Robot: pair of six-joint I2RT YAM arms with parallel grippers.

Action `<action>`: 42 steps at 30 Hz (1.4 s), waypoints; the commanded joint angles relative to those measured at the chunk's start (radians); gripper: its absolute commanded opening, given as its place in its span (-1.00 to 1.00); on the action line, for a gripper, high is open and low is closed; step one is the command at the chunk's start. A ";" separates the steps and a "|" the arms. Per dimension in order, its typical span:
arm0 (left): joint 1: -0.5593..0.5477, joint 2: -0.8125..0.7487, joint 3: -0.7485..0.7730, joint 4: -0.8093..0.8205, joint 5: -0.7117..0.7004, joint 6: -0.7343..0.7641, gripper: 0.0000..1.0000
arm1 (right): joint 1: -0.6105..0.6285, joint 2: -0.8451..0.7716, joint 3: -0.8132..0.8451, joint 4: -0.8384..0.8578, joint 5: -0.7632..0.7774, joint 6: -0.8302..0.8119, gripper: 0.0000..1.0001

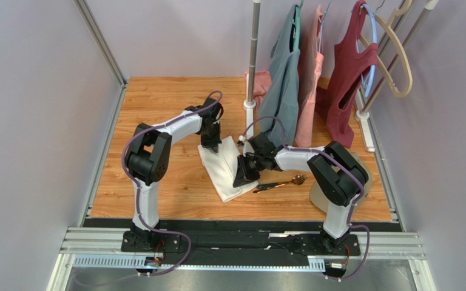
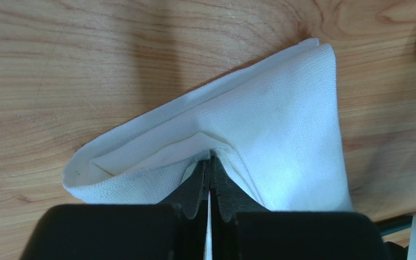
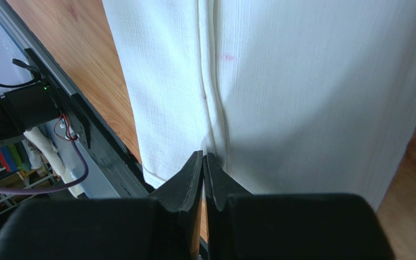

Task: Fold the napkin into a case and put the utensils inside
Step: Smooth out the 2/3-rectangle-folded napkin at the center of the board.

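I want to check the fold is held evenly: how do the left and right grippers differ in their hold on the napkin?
The left gripper pinches the napkin at its far end, while the right gripper pinches the side nearest the utensils. At the left gripper the cloth bunches up into a peak; at the right gripper it lies smooth along a hem. Both have their jaws shut on the cloth.
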State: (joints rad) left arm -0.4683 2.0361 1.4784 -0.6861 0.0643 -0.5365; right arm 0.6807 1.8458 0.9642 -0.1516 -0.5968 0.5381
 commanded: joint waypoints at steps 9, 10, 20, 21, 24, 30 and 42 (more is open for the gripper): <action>0.007 0.045 0.037 0.031 -0.014 0.033 -1.00 | 0.023 -0.111 -0.098 0.034 0.019 -0.001 -0.83; 0.007 0.047 0.042 0.030 -0.015 0.036 -1.00 | 0.028 -0.115 -0.094 0.027 0.017 -0.003 -0.83; 0.007 0.045 0.051 0.020 -0.014 0.030 -1.00 | 0.031 -0.137 0.025 -0.057 0.066 -0.032 -0.83; 0.007 0.049 0.052 0.019 -0.014 0.027 -1.00 | 0.033 -0.116 0.019 -0.046 0.052 -0.027 -0.84; 0.007 0.061 0.060 0.019 -0.014 0.027 -1.00 | 0.034 -0.096 -0.060 0.030 0.025 0.014 -0.85; 0.011 0.078 0.077 0.016 -0.020 0.038 -1.00 | 0.034 -0.071 -0.186 0.113 0.063 0.005 -0.88; 0.016 -0.065 0.112 -0.046 0.020 0.058 -0.49 | 0.036 -0.190 -0.053 -0.016 0.052 -0.009 -0.90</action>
State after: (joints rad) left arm -0.4629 2.0792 1.5532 -0.7151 0.0780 -0.4973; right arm 0.7090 1.7271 0.8417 -0.0937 -0.5621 0.5598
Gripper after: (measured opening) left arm 0.194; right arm 0.047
